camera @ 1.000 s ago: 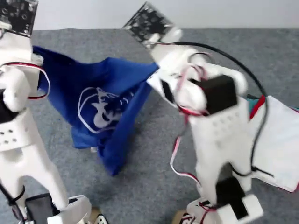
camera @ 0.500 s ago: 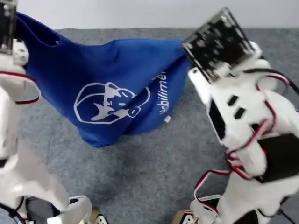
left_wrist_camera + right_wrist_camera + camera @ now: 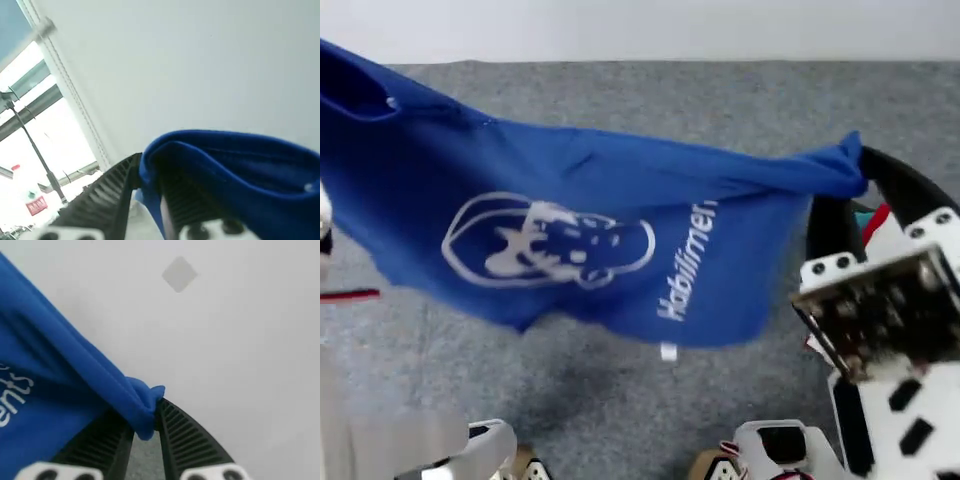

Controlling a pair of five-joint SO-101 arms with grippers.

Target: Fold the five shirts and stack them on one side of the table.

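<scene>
Blue fabric spans the high view: a blue shirt (image 3: pixel 580 220) with a white printed emblem, pulled wide and held in the air above the grey table (image 3: pixel 720 100). None of it appears to rest on the surface.

Your left gripper (image 3: pixel 150 167) is clamped on one end of the shirt's top edge, cloth folded over and between its ridged fingers. Your right gripper (image 3: pixel 145 412) is pinched shut on the opposite end, a small bunched corner squeezed between its fingertips.

The relation to watch is that the shirt's long axis runs side to side across the table. The left-held end lies toward the far left corner and the right-held end toward the right edge. The body of the shirt hangs below and between the two grippers, and its lower hem, with a small white tag (image 3: pixel 667 351), trails toward the near edge.

Neither arm is nearer, as each holds one end. The next move is probably to lower both ends evenly so the hem lands first and the shirt spreads flat, ready for folding. If the ends drop unevenly, the cloth may bunch up.
</scene>
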